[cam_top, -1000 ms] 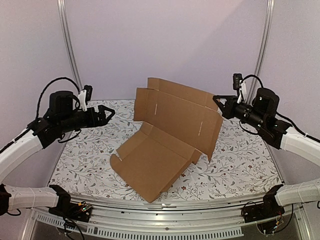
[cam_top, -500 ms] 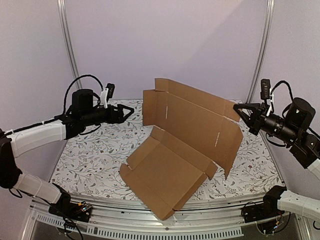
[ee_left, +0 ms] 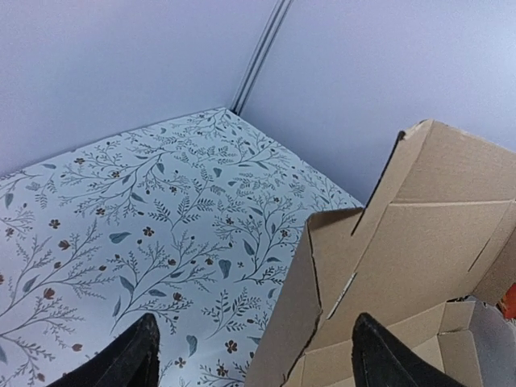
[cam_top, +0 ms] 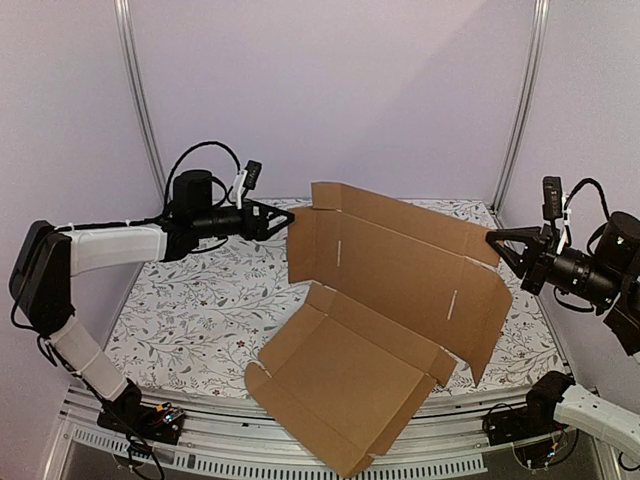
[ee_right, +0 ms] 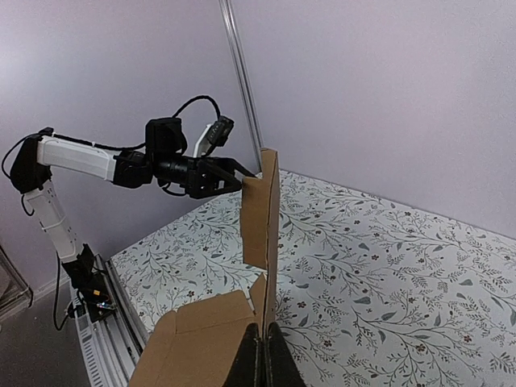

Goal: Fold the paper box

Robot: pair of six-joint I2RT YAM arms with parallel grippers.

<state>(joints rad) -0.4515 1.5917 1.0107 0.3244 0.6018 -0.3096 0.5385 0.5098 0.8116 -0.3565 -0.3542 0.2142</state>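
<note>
Nearest the front rail (cam_top: 220, 418), on the floral-patterned white surface (cam_top: 190, 300): large plain brown corrugated cardboard die-cut paper box (cam_top: 345, 375), half formed. Rests on its base panel, tilted, with the near corner jutting past the rail and low side flaps turned up along the edges.

Looks light, and stiff only across whole panels. Probably bends readily at the crease lines and kinks if squeezed hard mid-panel. Probably slides easily on the cloth-like print when pushed low. Best taken at a flap's thin edge, close to a crease, so the fold turns rather than buckles.

Further back, rises as a long upright wall with a short flap bent forward at each end.

At the wall's upper right corner, meets the right claw (cam_top: 495, 240): fingers pressed together, pinching the top edge of that end flap, as the right wrist view confirms.

At the far left end, reaches the left claw (cam_top: 288, 214): fingers spread wide, with the left flap's edge standing in the gap between them. Cannot tell whether either finger touches cardboard yet.
</note>
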